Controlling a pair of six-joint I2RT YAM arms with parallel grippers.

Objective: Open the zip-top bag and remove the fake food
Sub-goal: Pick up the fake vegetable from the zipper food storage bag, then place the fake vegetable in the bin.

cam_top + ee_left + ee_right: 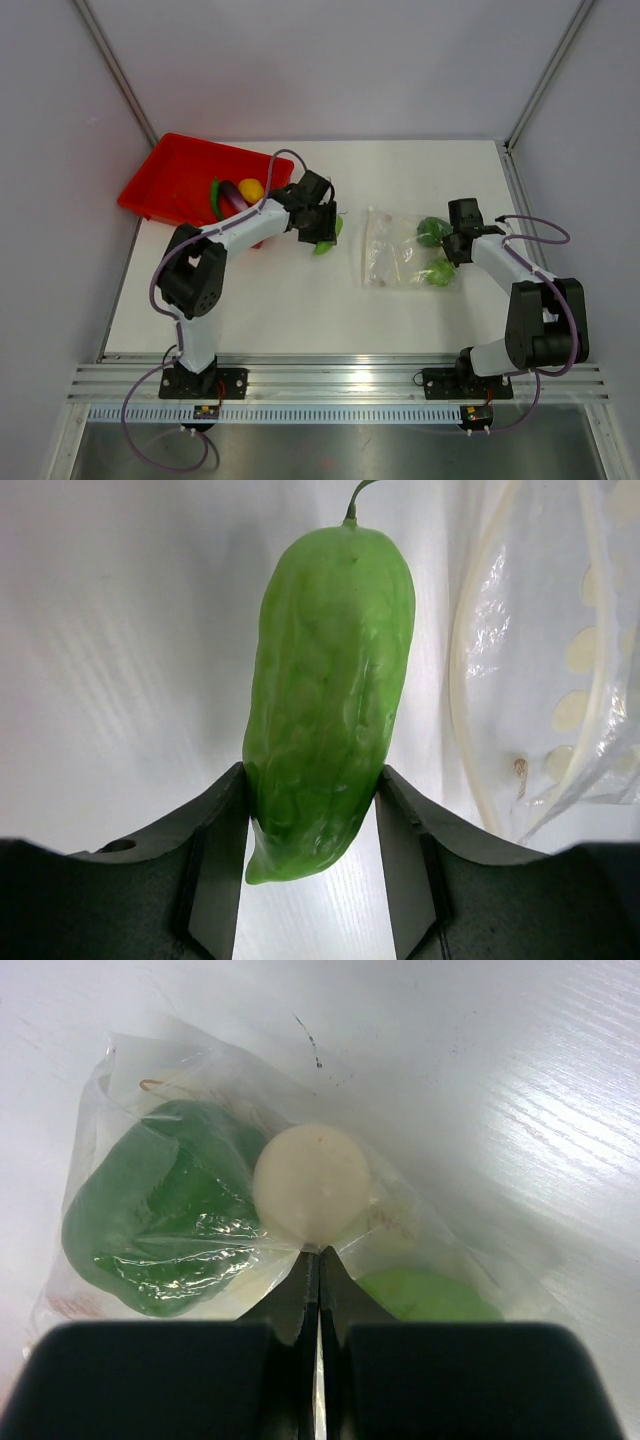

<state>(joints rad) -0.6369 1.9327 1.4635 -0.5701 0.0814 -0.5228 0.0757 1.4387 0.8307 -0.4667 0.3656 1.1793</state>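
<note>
Between the fingers of our left gripper (312, 790) we grasp a bumpy green toy vegetable (330, 680) by its lower end. It sits just beside the zip-top bag (385, 255), on the side toward the red tray (180, 175), where other toy pieces (235, 192) lie. Our right gripper (319, 1260) is clenched on the bag's film, seemingly to anchor it. Darker green pieces (150, 1220) and a pale round piece (312, 1182) remain inside.
</note>
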